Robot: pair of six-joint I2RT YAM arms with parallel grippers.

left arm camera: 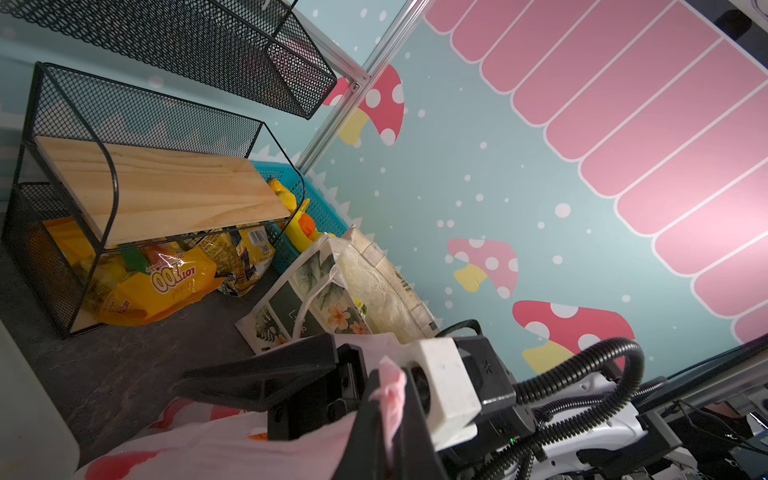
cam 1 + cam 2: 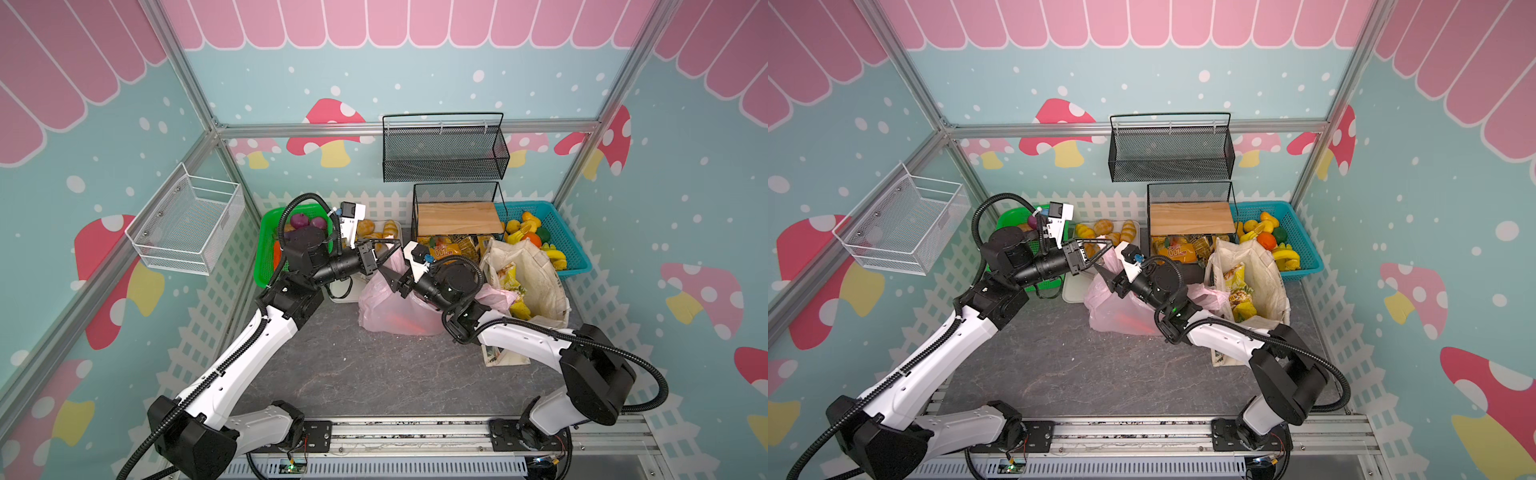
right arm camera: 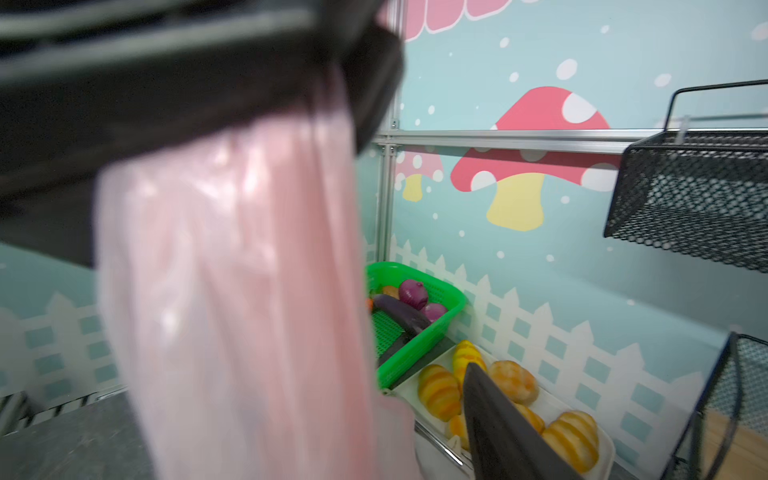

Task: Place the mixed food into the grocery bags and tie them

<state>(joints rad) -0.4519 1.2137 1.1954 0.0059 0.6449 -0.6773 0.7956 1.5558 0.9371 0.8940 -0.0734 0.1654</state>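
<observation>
The pink plastic bag [image 2: 390, 307] [image 2: 1121, 311] stands mid-table with something red-orange showing through its bottom. My left gripper [image 2: 388, 248] [image 2: 1104, 248] [image 1: 390, 376] is shut on a bag handle and holds it taut above the bag. My right gripper [image 2: 387, 276] [image 2: 1105, 279] is open just below it, against the stretched handle [image 3: 232, 291]. One of its fingers [image 3: 498, 424] shows; the plastic hides the other. The canvas tote [image 2: 536, 274] [image 2: 1266, 270] [image 1: 374, 286] stands to the right with yellow snack packets [image 2: 513, 286] [image 2: 1239, 291] inside.
A green basket [image 2: 266, 249] [image 3: 415, 345] at back left holds an eggplant [image 3: 401, 313], purple onions and a carrot [image 2: 277, 253]. A white tray of bread rolls [image 2: 376, 230] [image 3: 440, 390], a black rack [image 2: 457, 218] over snack bags, and a blue fruit basket [image 2: 561, 232] line the back.
</observation>
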